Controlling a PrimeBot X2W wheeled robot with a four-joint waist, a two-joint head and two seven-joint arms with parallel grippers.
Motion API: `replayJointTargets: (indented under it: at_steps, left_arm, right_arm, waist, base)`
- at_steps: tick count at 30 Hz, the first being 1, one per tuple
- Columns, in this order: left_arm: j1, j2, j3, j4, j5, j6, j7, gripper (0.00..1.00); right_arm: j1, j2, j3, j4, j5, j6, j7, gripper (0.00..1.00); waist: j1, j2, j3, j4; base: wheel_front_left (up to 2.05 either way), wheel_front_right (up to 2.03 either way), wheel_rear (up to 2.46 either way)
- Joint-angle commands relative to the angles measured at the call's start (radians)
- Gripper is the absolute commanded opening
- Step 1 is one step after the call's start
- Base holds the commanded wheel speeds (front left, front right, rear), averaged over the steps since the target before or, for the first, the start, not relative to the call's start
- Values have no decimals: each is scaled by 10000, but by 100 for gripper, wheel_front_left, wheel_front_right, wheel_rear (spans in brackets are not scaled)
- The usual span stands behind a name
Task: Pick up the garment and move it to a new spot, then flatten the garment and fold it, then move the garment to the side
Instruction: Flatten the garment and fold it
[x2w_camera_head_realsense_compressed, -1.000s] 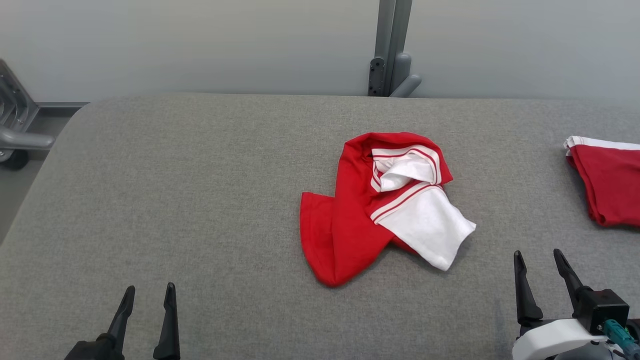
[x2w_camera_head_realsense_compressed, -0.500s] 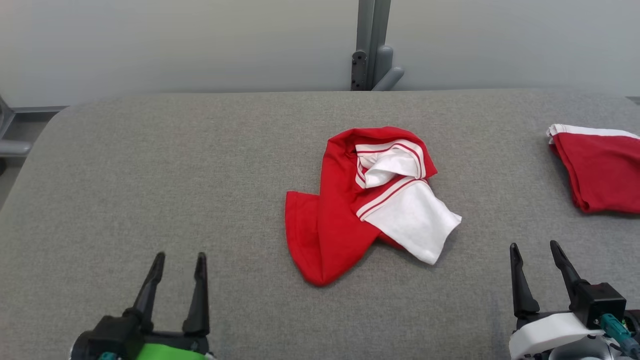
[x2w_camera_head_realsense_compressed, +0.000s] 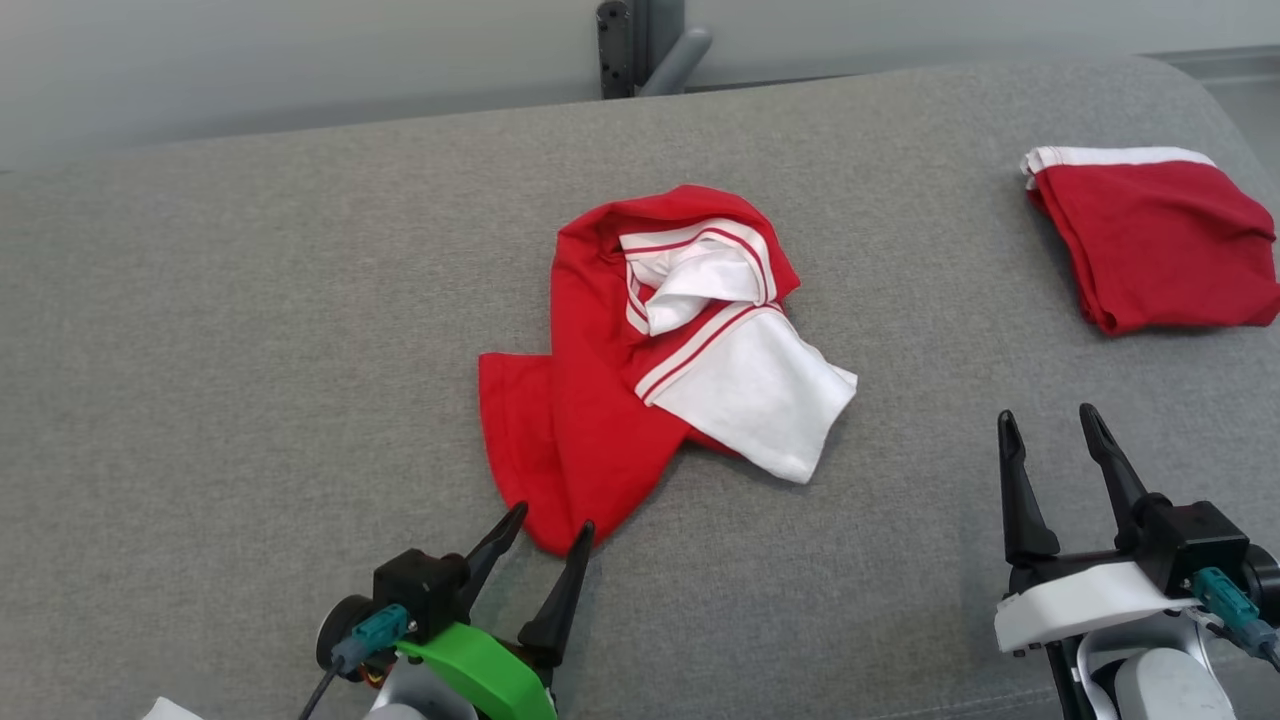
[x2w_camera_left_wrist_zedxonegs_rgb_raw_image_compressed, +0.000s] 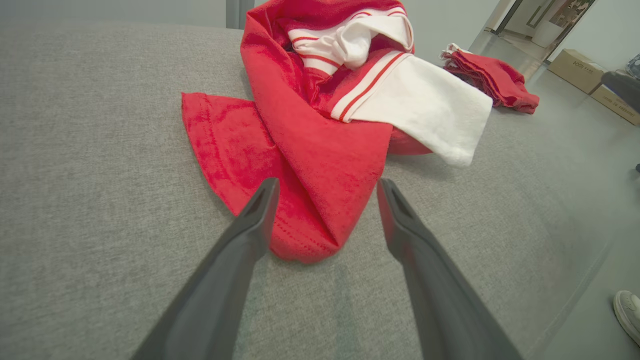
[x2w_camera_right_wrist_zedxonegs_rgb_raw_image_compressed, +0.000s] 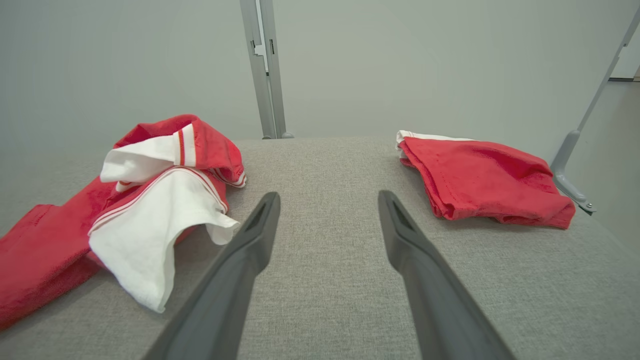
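Left wrist view: my left claw (x2w_camera_left_wrist_zedxonegs_rgb_raw_image_compressed: 327, 182), wide, straddles the garment (x2w_camera_left_wrist_zedxonegs_rgb_raw_image_compressed: 300, 125) corner, seemingly for pickup; right claw (x2w_camera_right_wrist_zedxonegs_rgb_raw_image_compressed: 327, 195) equally wide.

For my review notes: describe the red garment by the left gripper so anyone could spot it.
On the grey padded table, look near the middle, just beyond the left gripper. The crumpled garment lies there in a heap, red with a white panel and striped trim. The folded garment at far right is flat and nearly all red.
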Motion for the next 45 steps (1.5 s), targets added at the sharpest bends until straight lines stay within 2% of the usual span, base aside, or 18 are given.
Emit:
replayJointTargets:
  at_steps: [1,7,8,9,10,15,18,22,26,27,29,33,38,42,43,44,45]
  left_arm:
    - [-363,166,-101,242,-133,-3,22,100]
    - [-989,308,-538,1458,-553,-2,-70,100]
    - [-1075,335,-545,1634,-610,-2,-68,57]
    - [-1075,335,-545,1634,-610,-2,-68,57]
    - [-1202,354,-698,1933,-765,-2,0,0]
    - [-1408,618,-1142,1726,-1431,-2,-19,0]
    - [-1163,1172,-1246,398,-2223,-3,319,0]
    - [-644,2053,-876,-2376,-3176,96,1136,0]
    - [-348,2918,-146,-5627,-4188,621,2274,0]
    - [-376,3328,311,-6744,-4851,966,2919,0]
    - [-546,3792,727,-7097,-5459,1237,3615,0]
    - [-1188,4415,1462,-5931,-6215,1497,4422,0]
    - [-2557,5231,1580,-2700,-5212,1369,4719,0]
    - [-3468,5142,1650,-377,-4908,1122,4362,0]
    - [-3621,5067,1687,108,-4762,1097,4079,15]
    - [-3735,4977,1682,494,-4628,1074,3733,42]
    - [-3803,4879,1680,901,-4505,1076,3398,100]
  right_arm:
    - [-184,-19,25,-39,134,-18,-29,100]
    - [-223,-22,14,-91,337,-18,-29,100]
    - [-224,-20,-5,-72,348,-18,-29,100]
    - [-224,-20,-5,-72,348,-18,-29,100]
    - [-241,-19,-58,-44,425,-18,-29,100]
    - [-211,-20,-169,48,522,-19,-29,100]
    - [-74,-23,-204,165,583,-19,-29,100]
    - [165,-20,-375,233,627,-19,-29,100]
    - [256,-23,-411,294,630,-19,-29,100]
    - [163,-17,-358,309,684,-19,-29,100]
    - [-23,-19,-257,308,737,-19,-29,100]
    - [-399,-20,-38,303,819,-19,-29,100]
    - [-738,-20,190,369,797,-19,-29,100]
    - [-803,-23,207,426,881,-19,-29,100]
    - [-772,-19,204,445,882,-19,-29,100]
    - [-726,-20,184,455,884,-19,-29,100]
    - [-688,-17,181,471,890,-19,-29,100]
  waist:
    - [0,9,668,-673]
    - [0,9,879,-959]
    - [0,9,886,-971]
    - [0,9,886,-971]
    - [0,9,875,-975]
    - [0,9,756,-908]
    - [0,9,550,-824]
    - [0,9,347,-642]
    - [0,9,342,-492]
    - [0,9,447,-453]
    - [0,9,622,-479]
    - [0,9,1099,-673]
    - [0,9,1675,-1037]
    - [0,9,1981,-1339]
    - [0,9,2016,-1370]
    - [0,9,2031,-1390]
    - [0,9,2036,-1406]
  base:
    - [0,0,0]
    - [0,0,0]
    - [0,0,0]
    - [0,0,0]
    - [0,0,0]
    - [0,0,0]
    - [0,0,0]
    - [0,0,0]
    - [0,0,0]
    - [0,0,0]
    - [0,0,0]
    - [0,0,0]
    - [0,0,0]
    - [0,0,0]
    - [0,0,0]
    - [0,0,0]
    - [0,0,0]
